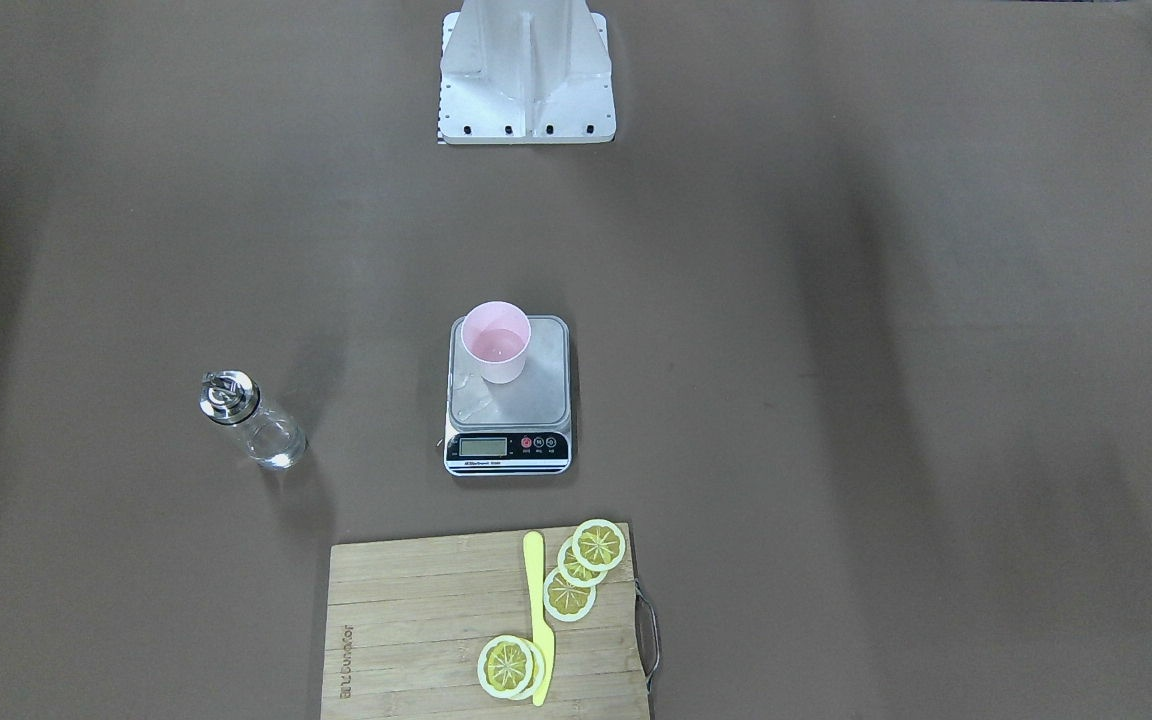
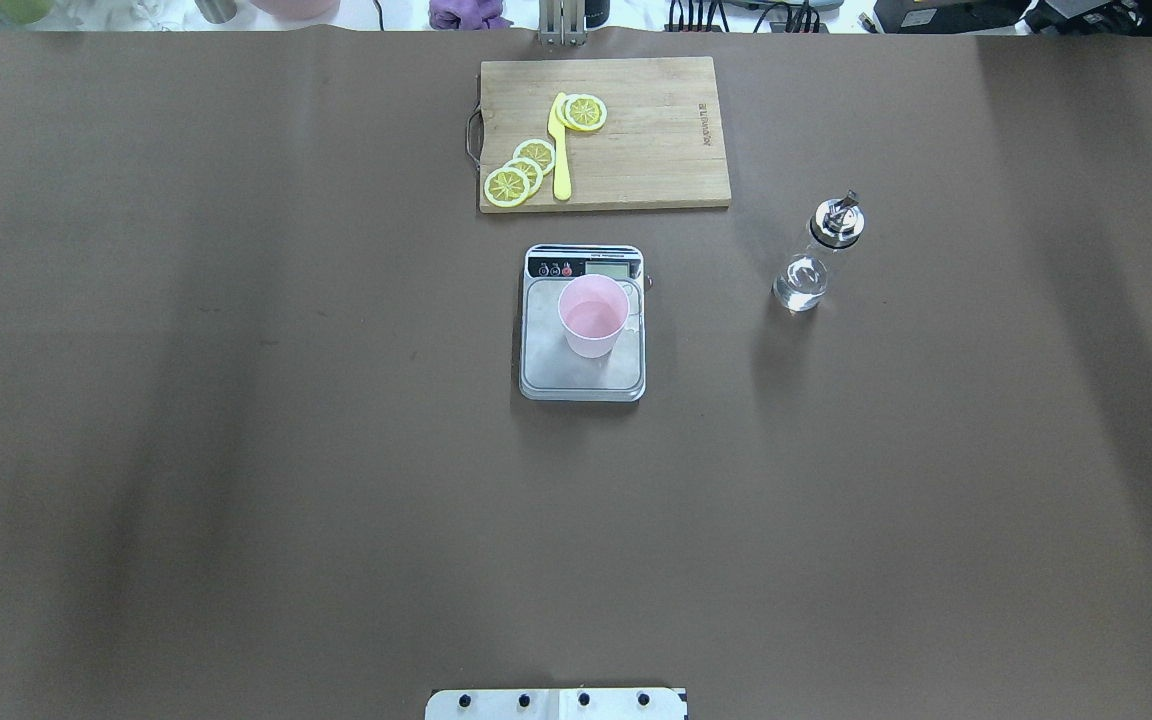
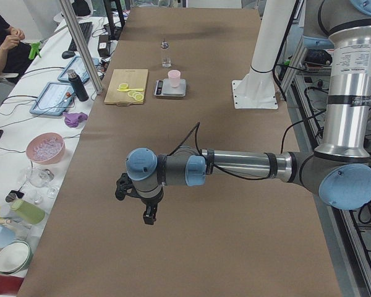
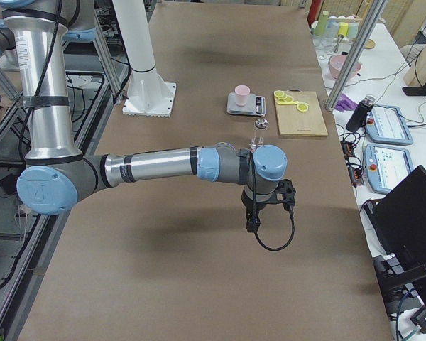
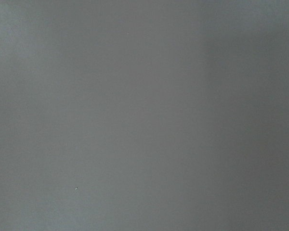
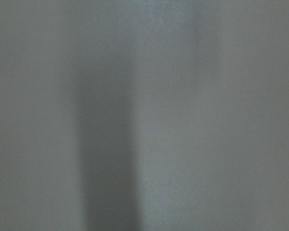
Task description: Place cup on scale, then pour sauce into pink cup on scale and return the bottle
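The left tool (image 3: 149, 216) hangs over the surface (image 2: 236, 400) near its left edge, pointing down; I cannot tell whether it is parted or closed. Mid-surface, toward the far edge, the cup (image 2: 593, 315) stands on the scale (image 2: 581, 382). Well apart to its right, the bottle (image 2: 816, 262) stands upright, nearer the right tool (image 4: 253, 224), whose state is equally unreadable. The bottle is probably that arm's to reach.

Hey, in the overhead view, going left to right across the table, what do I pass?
The scale with the cup on it → the bottle. The cutting board overlaps the scale's span, so it is left out.
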